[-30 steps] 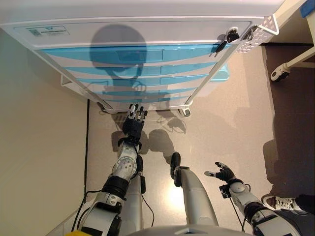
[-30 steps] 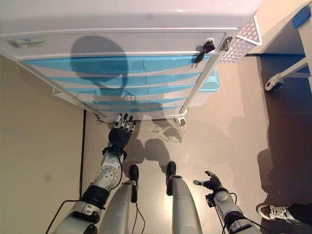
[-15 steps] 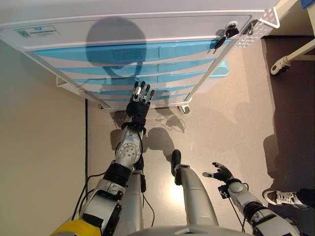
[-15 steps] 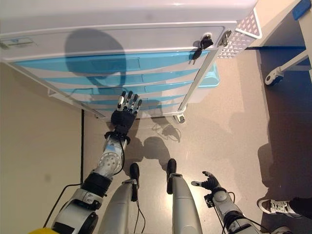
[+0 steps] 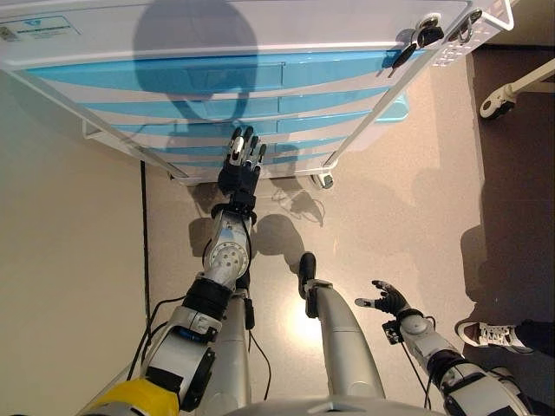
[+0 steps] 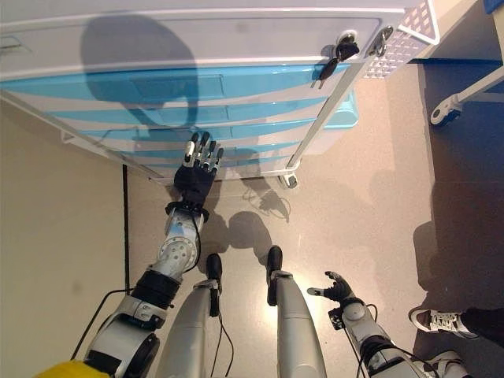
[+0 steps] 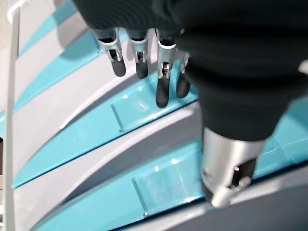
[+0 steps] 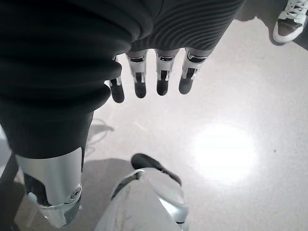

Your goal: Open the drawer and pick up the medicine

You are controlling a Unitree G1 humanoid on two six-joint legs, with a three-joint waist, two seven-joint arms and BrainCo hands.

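Note:
A white cabinet (image 5: pixel 217 26) with several turquoise drawer fronts (image 5: pixel 260 74) stands before me; all drawers are closed. No medicine shows. My left hand (image 5: pixel 240 169) is open, fingers straight, raised in front of the lower drawers. In the left wrist view its fingertips (image 7: pixel 162 96) hover close to a turquoise drawer front (image 7: pixel 144 110) with a flat recessed handle; I cannot tell whether they touch it. My right hand (image 5: pixel 388 301) is open and empty, low at my right side above the floor, as the right wrist view (image 8: pixel 159 72) also shows.
The cabinet rolls on castors (image 5: pixel 325 180). A keyed lock (image 5: pixel 425 36) and a white wire basket (image 5: pixel 486 22) are at its top right corner. A white frame with a wheel (image 5: pixel 496 102) stands to the right. A person's shoe (image 5: pixel 490 334) is at the lower right.
My left hand has moved a little forward and up toward the lower drawer fronts. The camera has shifted, so the cabinet sits higher in view. The right hand has stayed put.

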